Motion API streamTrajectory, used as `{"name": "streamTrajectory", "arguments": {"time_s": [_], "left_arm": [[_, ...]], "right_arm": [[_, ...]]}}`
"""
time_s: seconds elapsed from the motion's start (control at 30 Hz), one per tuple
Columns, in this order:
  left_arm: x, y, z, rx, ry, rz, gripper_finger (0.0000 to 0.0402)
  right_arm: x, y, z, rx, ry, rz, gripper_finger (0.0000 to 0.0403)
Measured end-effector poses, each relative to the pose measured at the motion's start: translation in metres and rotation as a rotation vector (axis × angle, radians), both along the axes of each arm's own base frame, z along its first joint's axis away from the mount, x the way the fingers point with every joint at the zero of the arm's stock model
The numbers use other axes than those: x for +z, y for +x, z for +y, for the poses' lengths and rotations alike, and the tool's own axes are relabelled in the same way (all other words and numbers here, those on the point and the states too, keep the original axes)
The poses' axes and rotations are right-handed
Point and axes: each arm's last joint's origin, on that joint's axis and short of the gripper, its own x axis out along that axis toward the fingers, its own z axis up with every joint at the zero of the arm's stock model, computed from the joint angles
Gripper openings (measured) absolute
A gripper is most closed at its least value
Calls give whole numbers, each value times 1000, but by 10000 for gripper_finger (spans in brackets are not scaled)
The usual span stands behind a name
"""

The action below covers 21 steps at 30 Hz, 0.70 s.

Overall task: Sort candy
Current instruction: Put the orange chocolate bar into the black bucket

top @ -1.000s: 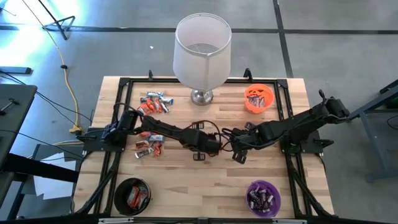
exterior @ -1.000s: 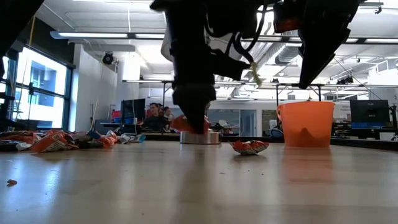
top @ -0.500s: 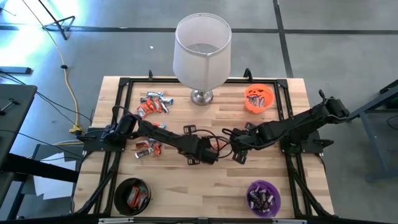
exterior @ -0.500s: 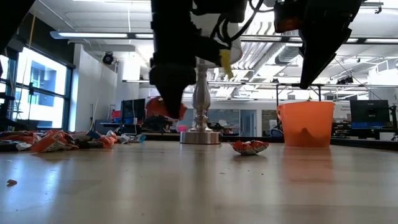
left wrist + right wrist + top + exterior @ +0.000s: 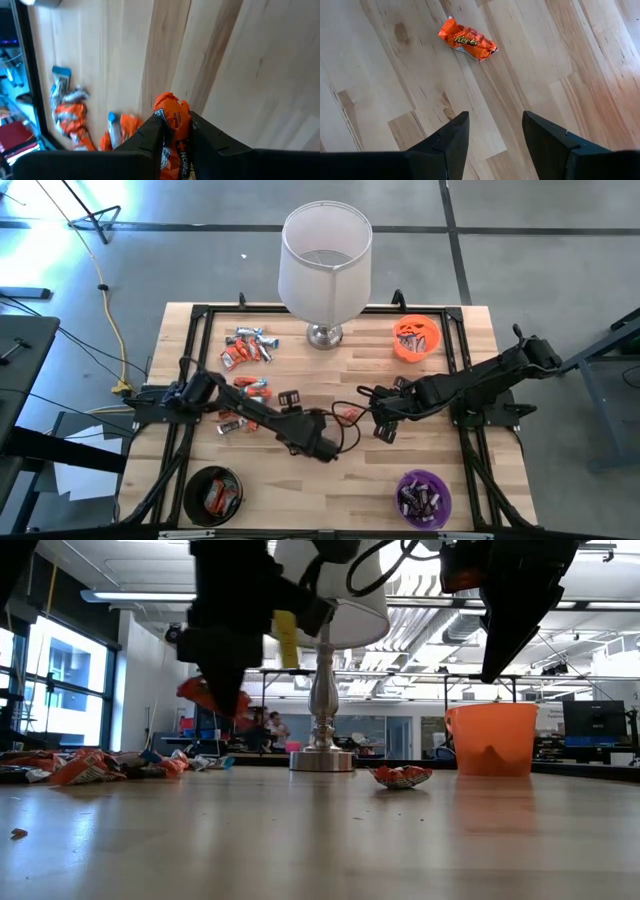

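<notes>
One orange candy [image 5: 172, 117] sits pinched between my left gripper [image 5: 176, 131] fingers, lifted clear of the table [image 5: 300, 480]; from table height it shows as a red-orange scrap hanging under my dark fingers. A second orange candy [image 5: 467, 39] lies loose on the wood just ahead of my right gripper [image 5: 493, 134], whose fingers stand spread and empty above the boards. Off behind my left jaws, near that arm's base, the remaining candy pile [image 5: 243, 415] is scattered, with another cluster [image 5: 249, 346] farther on toward the lamp [image 5: 325, 260]. Around the edges stand the bowls: the black bowl [image 5: 212, 493] nearest my left jaws, the purple bowl [image 5: 424, 498] below my right, the orange bowl [image 5: 416, 339] beyond my right.

My worry is the grip. I hold the wrapper around its middle, but a quick swing could let it slip out and drop short of its bowl. My two arms also hang close together mid-table; a careless sweep could tangle cables or knock the loose piece away.
</notes>
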Motion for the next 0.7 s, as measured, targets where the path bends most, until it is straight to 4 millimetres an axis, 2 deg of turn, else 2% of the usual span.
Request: {"name": "streamTrajectory", "arguments": {"time_s": [0.1,0.33,0.7], "left_arm": [[6,-8,-9,18,13,-13,62],[37,-32,-33,75,-3,-130,62],[92,-83,-72,296,-243,-327,63]], "right_arm": [[0,0,0,0,0,0,180],[0,1,0,0,2,-7,180],[1,1,0,0,4,-14,180]]}}
